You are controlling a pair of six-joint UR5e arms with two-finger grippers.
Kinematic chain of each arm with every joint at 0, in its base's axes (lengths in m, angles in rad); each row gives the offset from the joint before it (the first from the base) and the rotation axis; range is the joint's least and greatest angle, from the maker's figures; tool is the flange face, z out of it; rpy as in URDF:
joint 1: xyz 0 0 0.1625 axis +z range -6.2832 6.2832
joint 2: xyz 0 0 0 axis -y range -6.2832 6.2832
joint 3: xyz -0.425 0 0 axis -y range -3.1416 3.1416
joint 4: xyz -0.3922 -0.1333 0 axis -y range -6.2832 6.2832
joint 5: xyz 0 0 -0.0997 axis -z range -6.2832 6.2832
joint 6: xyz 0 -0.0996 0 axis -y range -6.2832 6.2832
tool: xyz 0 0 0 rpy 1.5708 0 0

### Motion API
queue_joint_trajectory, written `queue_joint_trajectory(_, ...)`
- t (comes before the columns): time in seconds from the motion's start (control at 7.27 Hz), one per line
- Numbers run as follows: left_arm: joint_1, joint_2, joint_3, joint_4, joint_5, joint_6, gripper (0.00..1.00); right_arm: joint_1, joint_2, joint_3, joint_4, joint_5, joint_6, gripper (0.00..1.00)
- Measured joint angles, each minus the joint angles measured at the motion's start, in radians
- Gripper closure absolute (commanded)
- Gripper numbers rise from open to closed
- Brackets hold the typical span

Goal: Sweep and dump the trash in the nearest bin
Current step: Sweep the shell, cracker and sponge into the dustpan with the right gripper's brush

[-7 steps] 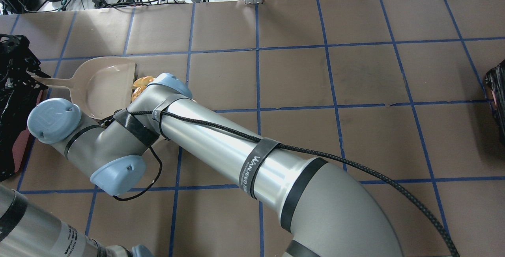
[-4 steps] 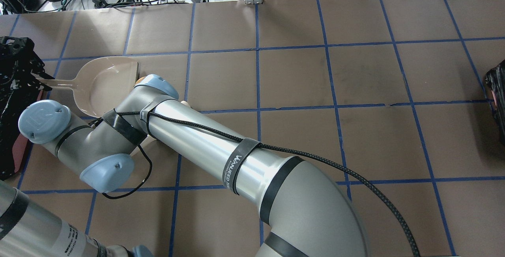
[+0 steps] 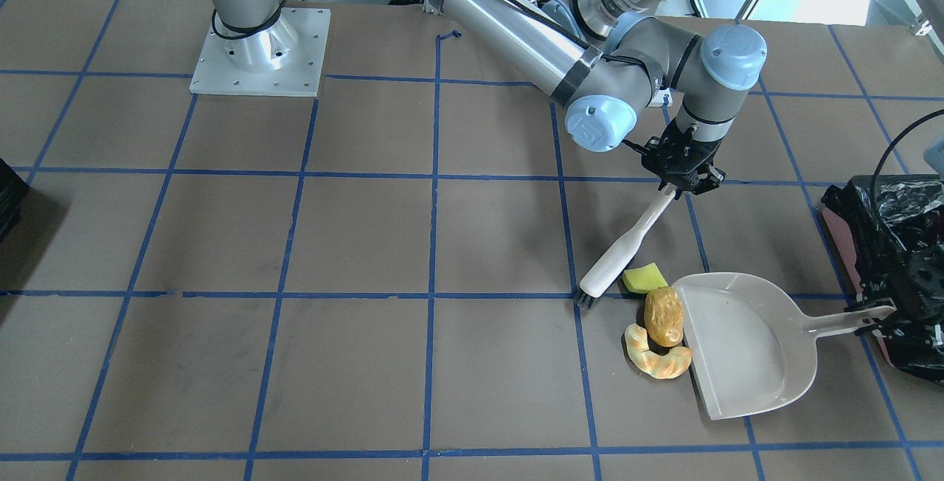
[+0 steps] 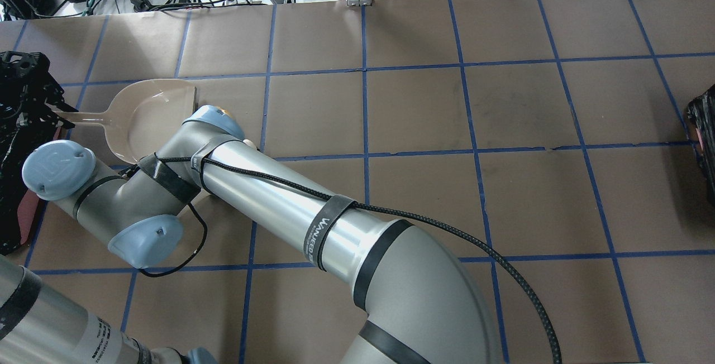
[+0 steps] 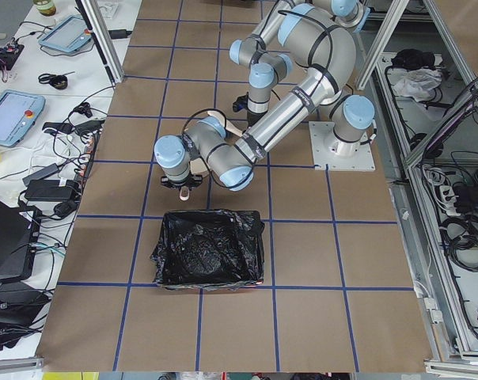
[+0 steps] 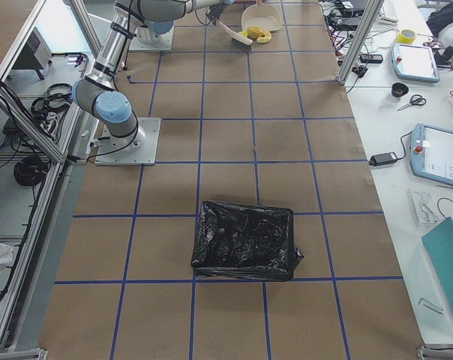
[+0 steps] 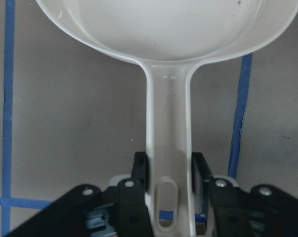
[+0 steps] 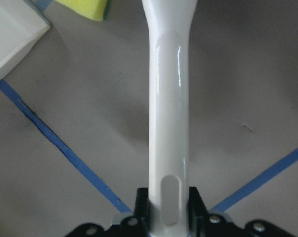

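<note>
right gripper (image 3: 679, 184) clamped on brush (image 3: 623, 248) handle, left gripper (image 3: 872, 313) clamped on dustpan (image 3: 752, 348) handle. sponge (image 3: 643, 277), potato (image 3: 663, 316), croissant (image 3: 656, 359) at pan lip, near bin (image 3: 877, 204) at worktop's left edge.

Brown table (image 3: 354, 363) gridded with blue tape (image 3: 433, 245), white dustpan (image 3: 752, 348), white brush (image 3: 627, 246)

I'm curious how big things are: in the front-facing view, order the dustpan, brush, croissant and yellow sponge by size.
Largest to smallest:
1. dustpan
2. brush
3. croissant
4. yellow sponge
All sit close together, so nearness hardly skews this.
</note>
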Motion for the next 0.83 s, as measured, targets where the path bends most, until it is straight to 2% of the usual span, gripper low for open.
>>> queue_joint_trajectory(0.83,-0.009,0.006,-0.033,-0.01,0.109,-0.067,1.0,-0.009,0.072,-0.109,-0.007,0.023,-0.079,1.0)
